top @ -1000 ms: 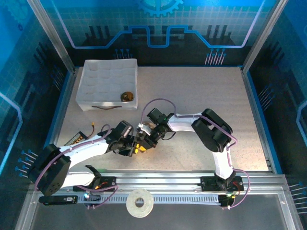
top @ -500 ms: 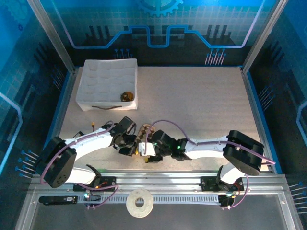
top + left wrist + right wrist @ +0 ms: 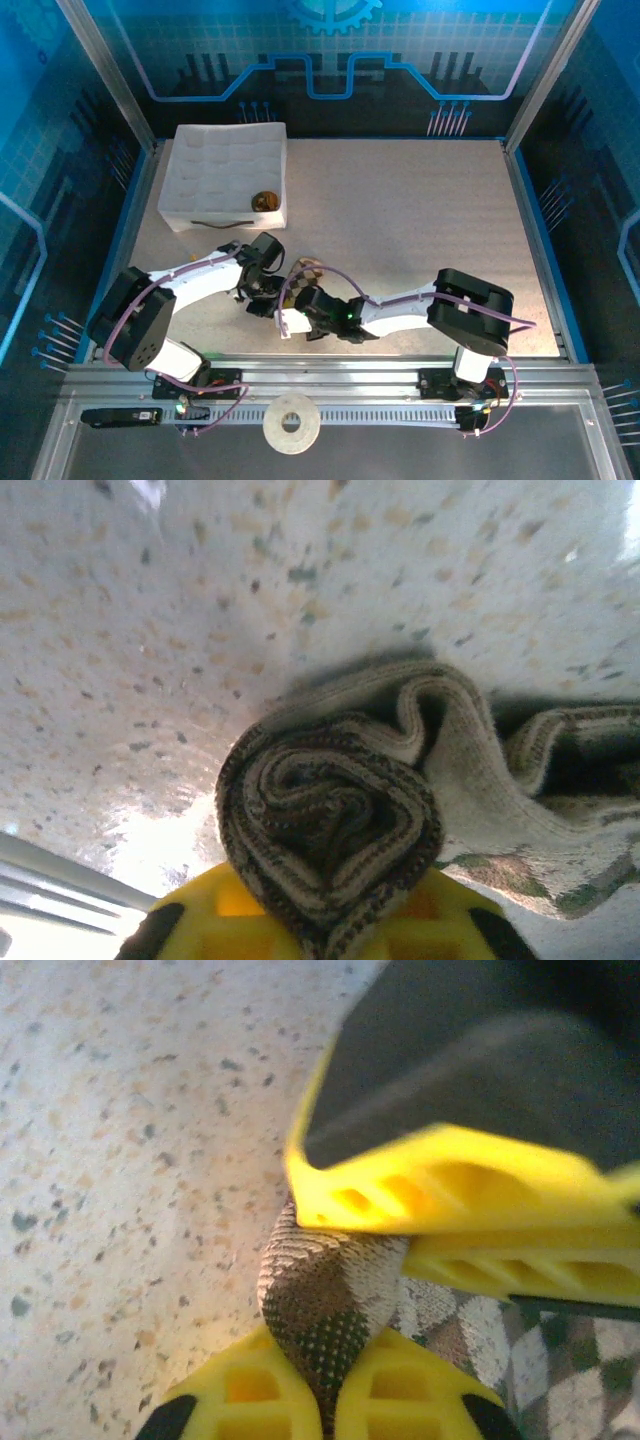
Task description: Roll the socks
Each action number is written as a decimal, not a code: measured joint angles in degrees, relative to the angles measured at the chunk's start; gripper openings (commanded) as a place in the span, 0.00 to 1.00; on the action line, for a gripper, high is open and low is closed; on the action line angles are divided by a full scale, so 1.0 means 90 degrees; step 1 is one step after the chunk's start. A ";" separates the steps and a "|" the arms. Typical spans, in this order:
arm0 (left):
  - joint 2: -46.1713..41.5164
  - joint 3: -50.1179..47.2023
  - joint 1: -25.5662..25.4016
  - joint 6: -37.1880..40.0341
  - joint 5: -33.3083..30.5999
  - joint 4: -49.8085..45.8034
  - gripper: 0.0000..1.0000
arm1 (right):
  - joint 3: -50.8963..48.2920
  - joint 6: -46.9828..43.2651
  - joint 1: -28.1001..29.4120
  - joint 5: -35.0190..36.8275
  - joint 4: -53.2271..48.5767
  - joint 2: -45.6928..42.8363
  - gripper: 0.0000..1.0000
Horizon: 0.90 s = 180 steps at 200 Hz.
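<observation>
Top external: we log the socks [image 3: 304,271] near-centre on the table [image 3: 420,210], both arms over them.
Left wrist: left gripper [image 3: 330,935] clamps the spiral roll; loose tail runs right.
Right wrist: right gripper [image 3: 325,1400], narrow, pinches argyle fabric.

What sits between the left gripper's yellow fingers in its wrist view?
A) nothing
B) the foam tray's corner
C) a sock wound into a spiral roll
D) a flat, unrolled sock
C: the left gripper pinches the rolled sock, whose end shows a tight spiral of knit layers.
</observation>
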 measured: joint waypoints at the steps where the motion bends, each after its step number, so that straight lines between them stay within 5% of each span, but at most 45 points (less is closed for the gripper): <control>1: -0.0005 -0.0002 0.0002 -0.0010 -0.0022 0.0002 0.41 | 0.0005 -0.0002 -0.0005 0.0000 -0.0002 0.0002 0.00; 13: -0.0148 -0.0007 0.0019 0.0066 -0.0172 -0.0087 0.60 | 0.0138 0.0114 -0.0100 -0.0219 -0.0097 0.0058 0.00; 35: -0.0828 -0.0177 0.0182 0.0058 -0.0452 -0.0265 0.75 | 0.0350 0.0418 -0.0401 -0.0828 -0.0359 0.0114 0.00; 93: -0.2674 -0.0675 0.0449 0.0211 -0.0741 -0.0168 0.65 | 0.1010 0.1370 -0.1360 -0.3002 -0.0981 0.0590 0.00; 163: -0.2018 -0.1044 -0.0024 0.0240 -0.0840 0.0814 0.60 | 0.1802 0.2288 -0.2278 -0.5489 -0.1615 0.1467 0.00; 180: -0.1545 -0.1044 -0.0036 0.0384 -0.0869 0.1073 0.52 | 0.1814 0.2450 -0.2368 -0.5753 -0.1617 0.1535 0.00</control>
